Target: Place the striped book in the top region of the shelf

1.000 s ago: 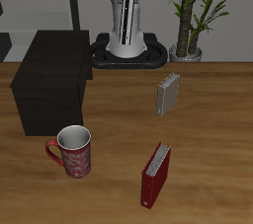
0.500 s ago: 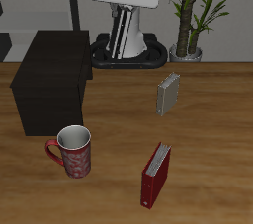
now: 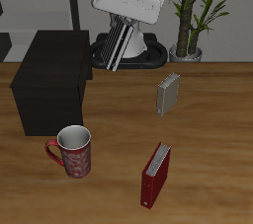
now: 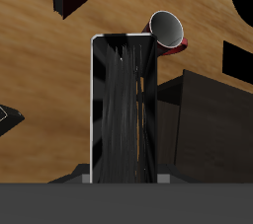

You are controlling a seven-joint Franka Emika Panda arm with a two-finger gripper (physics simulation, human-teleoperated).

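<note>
Exterior view: I hold the striped book (image 3: 118,42) clamped in the gripper (image 3: 126,16), tilted, airborne beside the shelf (image 3: 51,80); mug (image 3: 72,151), red book (image 3: 154,175), grey book (image 3: 168,94) sit apart. Wrist view: book (image 4: 124,105) left of shelf (image 4: 212,119), mug (image 4: 168,31) beyond.

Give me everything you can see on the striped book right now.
The striped book is off the table, hanging tilted below the gripper near the robot's base, beside the shelf and above its top. A thin hardcover with black-and-white stripes and a pale edge. The jaws are not visible, so the hold is presumed.
</note>
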